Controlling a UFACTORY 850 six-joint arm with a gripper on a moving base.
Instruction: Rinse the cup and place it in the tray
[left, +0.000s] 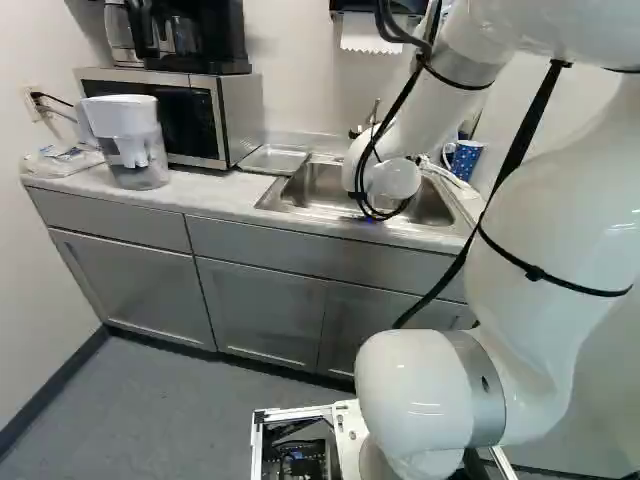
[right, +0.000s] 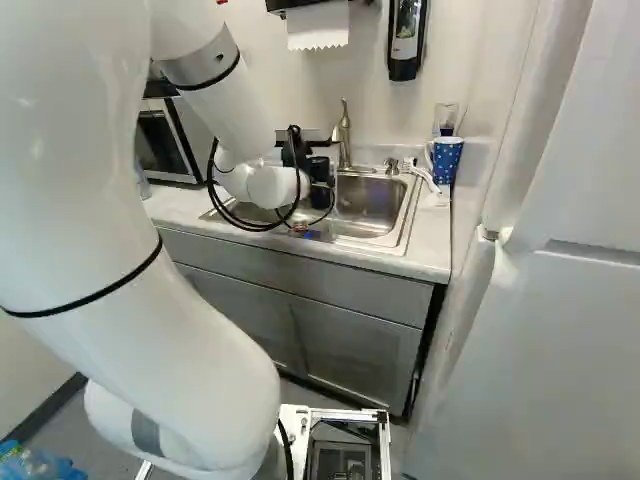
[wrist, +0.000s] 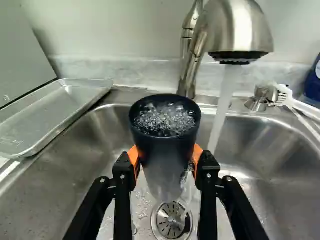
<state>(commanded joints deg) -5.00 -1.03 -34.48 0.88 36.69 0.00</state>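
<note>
Cup (wrist: 164, 157) sits upright above the drain (wrist: 171, 221), clamped by the gripper (wrist: 165, 154), its 2 orange pads (wrist: 197, 153) a cup's width apart; frothy water (wrist: 166, 120) inside; stream (wrist: 223, 105) falling alongside; rinsing seems underway; next, probably, empty it, then reach for the tray (wrist: 55, 117).

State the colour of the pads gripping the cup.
Orange; the pads show best in the wrist view, against the dark cup.

There are two cups: a black cup (wrist: 164, 142) and a spotty cup (right: 446, 163). I see one tray (wrist: 50, 117), one sink (wrist: 75, 180), one tap (wrist: 240, 27), one drain (wrist: 171, 220), one jug (left: 128, 122), one microwave (left: 237, 115) and one brush (wrist: 306, 108).
</note>
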